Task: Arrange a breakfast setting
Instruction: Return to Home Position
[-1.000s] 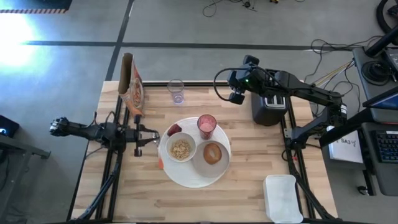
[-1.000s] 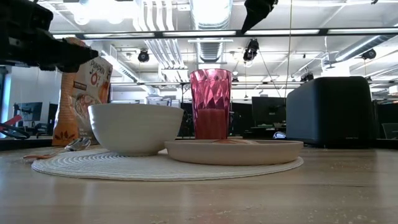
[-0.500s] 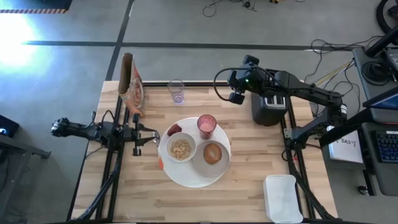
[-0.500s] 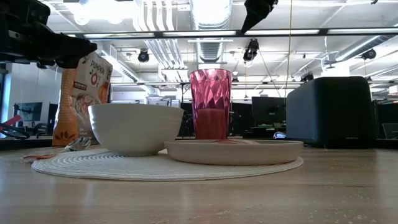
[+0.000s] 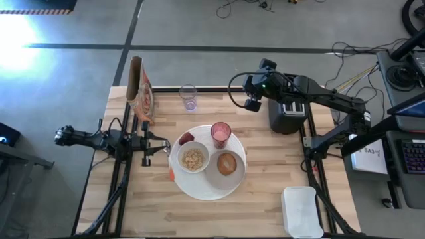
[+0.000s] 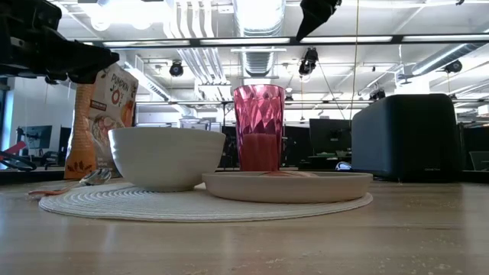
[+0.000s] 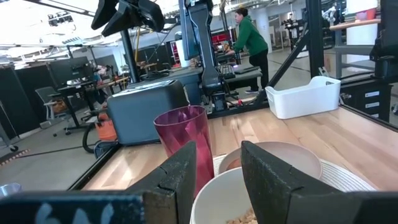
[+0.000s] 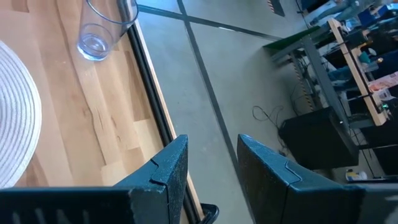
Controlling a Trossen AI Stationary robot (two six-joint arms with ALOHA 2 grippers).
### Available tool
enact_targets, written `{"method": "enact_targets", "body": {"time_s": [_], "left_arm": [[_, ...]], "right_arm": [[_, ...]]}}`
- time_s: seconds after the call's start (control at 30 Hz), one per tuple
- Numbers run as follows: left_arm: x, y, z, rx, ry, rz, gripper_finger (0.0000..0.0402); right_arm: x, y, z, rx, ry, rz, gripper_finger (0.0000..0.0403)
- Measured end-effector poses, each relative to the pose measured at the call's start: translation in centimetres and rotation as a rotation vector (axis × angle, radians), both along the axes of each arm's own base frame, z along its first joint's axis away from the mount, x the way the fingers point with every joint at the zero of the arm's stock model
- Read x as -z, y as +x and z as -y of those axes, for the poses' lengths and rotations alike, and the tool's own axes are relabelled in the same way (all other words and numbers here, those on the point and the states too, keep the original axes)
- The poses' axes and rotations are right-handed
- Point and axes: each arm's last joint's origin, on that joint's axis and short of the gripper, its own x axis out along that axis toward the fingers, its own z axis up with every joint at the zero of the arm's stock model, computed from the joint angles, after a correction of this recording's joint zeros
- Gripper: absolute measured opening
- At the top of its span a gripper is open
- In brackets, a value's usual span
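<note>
Progress: by my reading you are at the tail of the job. The setting stands assembled on the round white woven mat, and none of its pieces lies away from it.
Left to do: in my judgement, only parking both arms.
Left gripper: raised over the table, just beside the mat. Its fingers are parted and it holds nothing.
Small dark-red fruit: the nearest piece ahead of the left gripper, on the mat's rim, just beside the bowl.
Orange-handled spoon: close by the left gripper, at the mat's edge.
Small white bowl: just past the fruit, on the mat. It holds pale cereal flakes.
Pink translucent tumbler: beyond the bowl from the left gripper, upright. You cannot tell whether anything is in it.
Shallow pale round plate: farther across the mat, beside the bowl. It carries the round browned bread piece.
Clear glass tumbler: off the mat, between the two grippers. Nothing shows in it.
Right gripper: raised, well apart from the setting, beside the black-and-silver toaster. Its fingers are parted and it holds nothing.
Rectangular white tray: farthest from both grippers. Nothing shows in it.
</note>
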Motion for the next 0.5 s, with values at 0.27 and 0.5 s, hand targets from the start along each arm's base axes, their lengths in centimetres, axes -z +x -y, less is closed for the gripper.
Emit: {"method": "enact_targets", "body": {"time_s": [0.27,0.5], "left_arm": [[0.0,0.0,0.0,0.000,0.000,0.002,0.0110],[0.0,0.0,0.0,0.000,0.000,0.002,0.0110]], "right_arm": [[0.5,-1.3,-0.3,0.006,0.017,0.007,0.0128],[1.0,-2.8,-0.4,0.271,0.254,0.667,0.0128]]}}
